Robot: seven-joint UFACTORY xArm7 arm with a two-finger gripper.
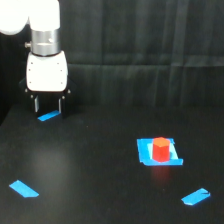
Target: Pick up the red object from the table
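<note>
Where blue tape lies, red object [160, 150] sits stubby.

**Count of things in view**

One robot arm, carrying one gripper [48, 105] with two dark fingers [36, 104] pointing down. One red object [160, 149], a single stubby block. One black table [100, 170]. Three blue tape strips: one [49, 116] under the gripper, one [24, 188] toward the exterior view's left, one [196, 197] toward its right. One blue square patch [145, 152], with the red object standing on it. One black curtain [150, 30] behind
</note>
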